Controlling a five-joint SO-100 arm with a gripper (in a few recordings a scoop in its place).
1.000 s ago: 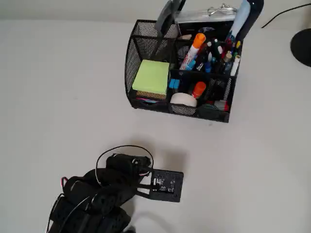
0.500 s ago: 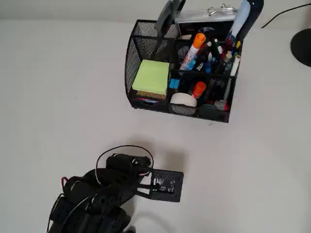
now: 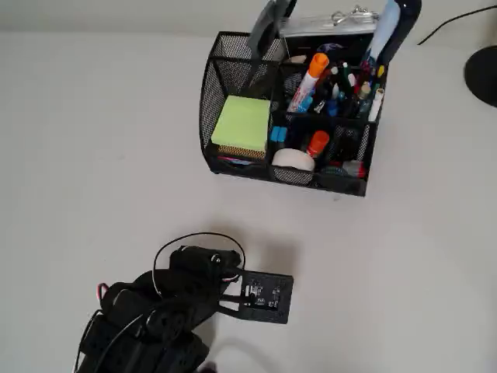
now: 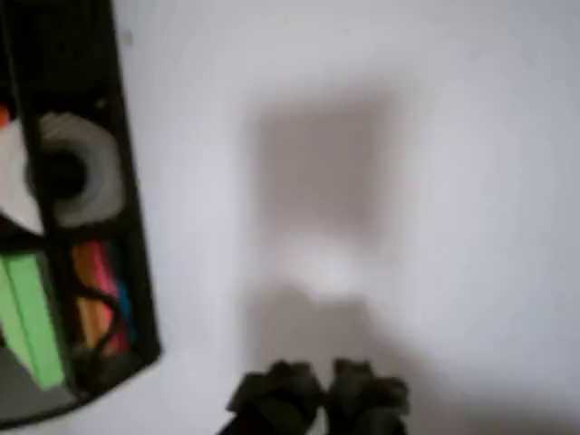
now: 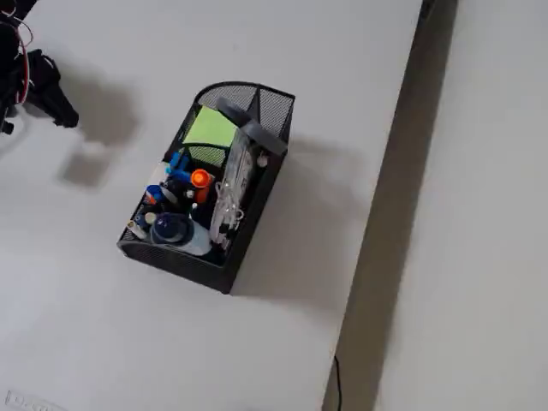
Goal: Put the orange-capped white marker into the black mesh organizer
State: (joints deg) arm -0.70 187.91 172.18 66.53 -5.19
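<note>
An office desk setting: a plain white counter [image 3: 93,140] carries a black mesh organizer [image 3: 233,70] stocked with pens, sticky notes [image 3: 242,123] and tape [image 3: 293,159].

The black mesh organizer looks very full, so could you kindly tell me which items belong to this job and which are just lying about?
Belongs to the job:
- orange-capped white marker, already standing in a rear compartment
- black mesh organizer
- hand, fingertips together, holding nothing, away from the organizer

Just lying about:
- green sticky notes
- roll of tape
- short orange-topped item
- thin coloured pens
</note>
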